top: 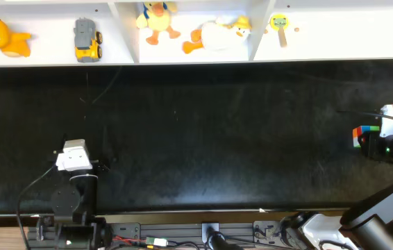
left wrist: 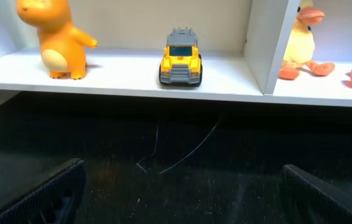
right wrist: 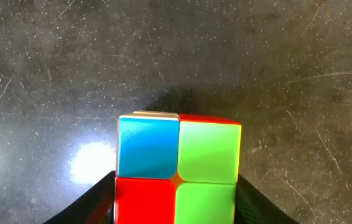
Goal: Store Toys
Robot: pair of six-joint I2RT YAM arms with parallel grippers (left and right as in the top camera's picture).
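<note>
I count six toys. Five sit on the white shelf along the far side of the black worktop. The shelf's left compartment has two: one orange figure and one yellow toy truck, both upright and well apart. The middle compartment has two plush ducks: a yellow duck, with a white duck just beside it, lying on its side. The right compartment has one green-headed toy on a stick.

The sixth is a two-by-two puzzle cube. It is clamped in my right pincer near the worktop's right edge, well apart from the shelf. I cannot tell whether it touches the worktop.

My left pincer is spread wide with nothing between its fingers. It is raised over the worktop and faces the truck.
</note>
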